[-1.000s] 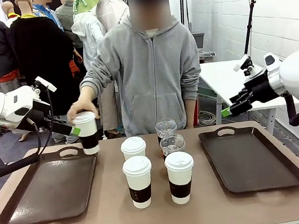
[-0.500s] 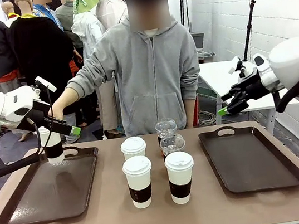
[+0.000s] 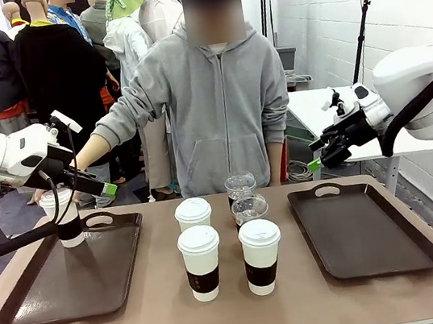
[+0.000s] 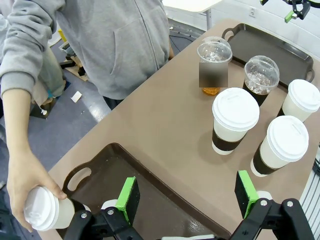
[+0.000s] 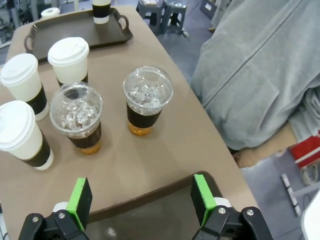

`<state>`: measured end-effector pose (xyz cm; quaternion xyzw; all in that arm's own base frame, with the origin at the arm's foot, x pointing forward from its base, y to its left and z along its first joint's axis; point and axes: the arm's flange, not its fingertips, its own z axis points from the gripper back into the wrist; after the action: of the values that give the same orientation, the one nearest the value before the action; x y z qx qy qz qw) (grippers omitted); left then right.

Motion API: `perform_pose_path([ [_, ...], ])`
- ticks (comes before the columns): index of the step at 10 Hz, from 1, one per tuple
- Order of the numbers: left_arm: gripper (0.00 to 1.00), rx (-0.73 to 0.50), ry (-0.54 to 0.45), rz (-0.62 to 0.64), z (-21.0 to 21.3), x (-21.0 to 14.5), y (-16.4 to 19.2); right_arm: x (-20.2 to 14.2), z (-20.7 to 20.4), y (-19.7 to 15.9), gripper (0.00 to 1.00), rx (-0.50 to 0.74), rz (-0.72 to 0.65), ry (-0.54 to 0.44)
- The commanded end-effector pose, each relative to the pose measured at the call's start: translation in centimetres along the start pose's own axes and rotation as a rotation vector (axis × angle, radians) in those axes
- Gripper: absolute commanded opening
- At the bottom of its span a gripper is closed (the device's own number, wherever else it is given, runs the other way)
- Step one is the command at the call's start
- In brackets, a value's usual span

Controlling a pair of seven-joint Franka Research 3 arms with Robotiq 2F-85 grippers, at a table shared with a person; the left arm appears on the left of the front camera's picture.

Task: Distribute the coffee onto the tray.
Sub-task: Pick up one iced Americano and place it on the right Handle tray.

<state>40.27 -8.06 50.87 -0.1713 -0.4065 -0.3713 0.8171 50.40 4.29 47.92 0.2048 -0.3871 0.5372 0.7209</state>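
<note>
I count three sleeved white cups [image 3: 199, 250] and two dome cups [image 3: 249, 206] between left tray [image 3: 57, 296] and right tray [image 3: 367, 241]; a fourth cup [image 3: 68, 221] stands at the left tray's far corner, in the person's hand [image 4: 25, 175]. Left gripper [image 4: 187, 192], right gripper [image 5: 140, 197]: jaws spread, empty.

Bright, even overhead indoor light. Soft short shadows under tall white lidded paper cups [image 3: 201, 262] on tan tabletop [image 3: 240, 321]. Dull sheen on left dark brown plastic tray [image 3: 56, 288], glints on clear dome-lidded plastic cups [image 5: 148, 100]. Front view sharp; wrist views bowed at edges.
</note>
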Motion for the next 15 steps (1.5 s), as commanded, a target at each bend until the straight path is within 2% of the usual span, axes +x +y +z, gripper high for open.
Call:
perform_pose_path([
  [1,1.0,-0.004,0.0,0.002,-0.1,-0.2,0.1,-0.2,0.4,0.4,1.0,-0.005,0.024,-0.008],
  [6,1.0,-0.004,0.0,0.002,-0.1,-0.2,0.1,0.0,0.5,0.5,1.0,-0.008,0.005,-0.009],
  [9,1.0,-0.004,0.0,0.002,-0.1,-0.2,0.1,-1.9,-2.4,-3.6,1.0,0.038,0.038,-0.129],
  [14,1.0,-0.004,0.0,0.002,-0.1,-0.2,0.1,-4.3,-8.6,-5.9,1.0,0.088,0.067,-0.223],
  [15,1.0,-0.004,0.0,0.002,-0.1,-0.2,0.1,-4.6,-9.8,-6.6,1.0,0.133,0.08,-0.235],
])
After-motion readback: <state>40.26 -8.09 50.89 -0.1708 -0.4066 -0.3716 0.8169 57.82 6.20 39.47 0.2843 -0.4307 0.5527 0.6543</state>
